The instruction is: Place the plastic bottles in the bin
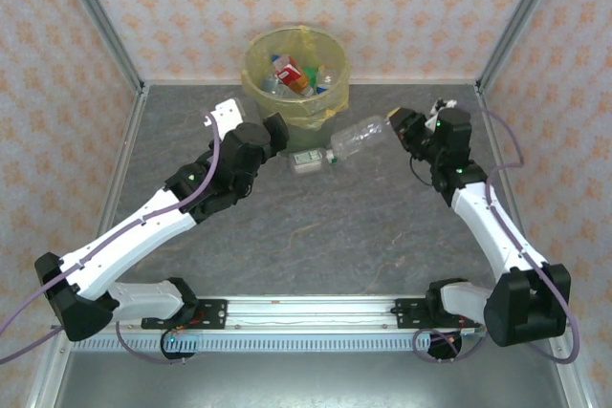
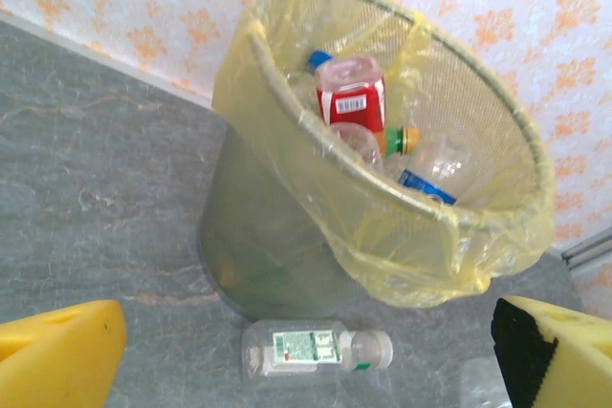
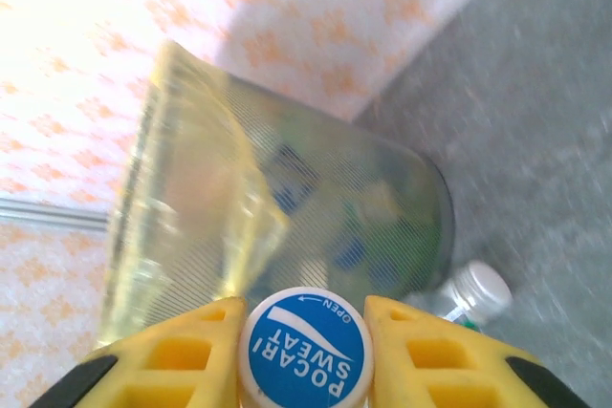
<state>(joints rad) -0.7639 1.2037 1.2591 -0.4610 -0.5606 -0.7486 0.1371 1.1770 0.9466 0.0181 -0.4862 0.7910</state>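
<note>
Two robot arms work at a table, one carrying a plastic bottle toward a yellow-lined bin.
At left, the left hand hovers wide open and empty beside the bin, seemingly poised for the fallen bottle lying just in front of its base. Several bottles sit inside the bin. At right, the right hand grips the held bottle by its blue cap, body angled toward the rim, probably to drop it in.

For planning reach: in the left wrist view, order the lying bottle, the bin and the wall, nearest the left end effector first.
1. Bin, its rim closest.
2. Clear green-labelled bottle, lying on the table, bottom centre.
3. Patterned wall, behind the bin.
</note>
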